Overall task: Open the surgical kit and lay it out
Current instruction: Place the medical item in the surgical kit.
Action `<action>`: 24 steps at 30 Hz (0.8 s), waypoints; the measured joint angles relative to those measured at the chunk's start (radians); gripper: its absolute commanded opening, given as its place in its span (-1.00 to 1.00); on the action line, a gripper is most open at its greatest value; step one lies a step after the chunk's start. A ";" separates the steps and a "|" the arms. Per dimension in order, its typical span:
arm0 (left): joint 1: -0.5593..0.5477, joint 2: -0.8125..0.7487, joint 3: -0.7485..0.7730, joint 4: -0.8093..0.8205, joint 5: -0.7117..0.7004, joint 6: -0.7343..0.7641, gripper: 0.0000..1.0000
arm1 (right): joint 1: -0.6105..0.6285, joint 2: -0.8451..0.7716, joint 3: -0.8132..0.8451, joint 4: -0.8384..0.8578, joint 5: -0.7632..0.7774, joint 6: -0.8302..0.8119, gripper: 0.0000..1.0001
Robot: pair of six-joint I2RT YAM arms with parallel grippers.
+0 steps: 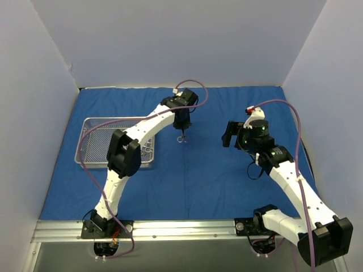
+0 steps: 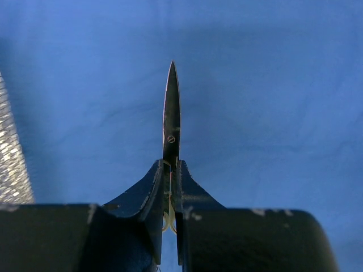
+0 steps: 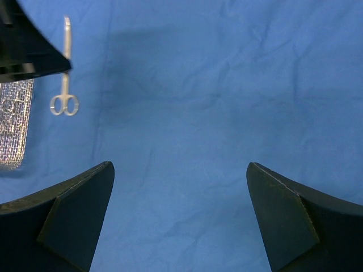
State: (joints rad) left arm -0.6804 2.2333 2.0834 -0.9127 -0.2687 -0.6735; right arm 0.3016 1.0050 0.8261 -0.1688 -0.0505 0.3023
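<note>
Left gripper (image 2: 171, 173) clamped on small steel ring-handled scissors (image 2: 171, 113): light, stiff, slick, pointed. Take hold at shank beside pivot. Right gripper (image 3: 180, 190) jaws wide, empty.

I count one blue cloth (image 1: 221, 181), one wire-mesh tray (image 1: 85, 130) on the left, one ring-handled instrument (image 1: 182, 137) right of it, and two grippers, my left gripper (image 2: 171, 168) and my right gripper (image 3: 179, 168).
</note>
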 measured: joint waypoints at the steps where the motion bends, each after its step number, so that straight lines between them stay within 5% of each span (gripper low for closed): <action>1: -0.005 0.024 0.024 -0.007 0.004 0.002 -0.95 | 0.000 -0.001 -0.001 -0.002 0.000 0.002 0.95; 15: -0.005 0.289 0.296 -0.031 -0.005 0.039 -0.95 | 0.000 -0.002 -0.051 -0.008 0.000 0.011 0.95; 24: -0.004 0.357 0.340 -0.035 -0.023 0.057 -0.95 | 0.000 -0.002 -0.057 -0.007 0.000 0.011 0.95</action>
State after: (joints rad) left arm -0.6846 2.5900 2.4229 -0.9474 -0.2916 -0.6163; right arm 0.3016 1.0035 0.7689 -0.1761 -0.0505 0.3134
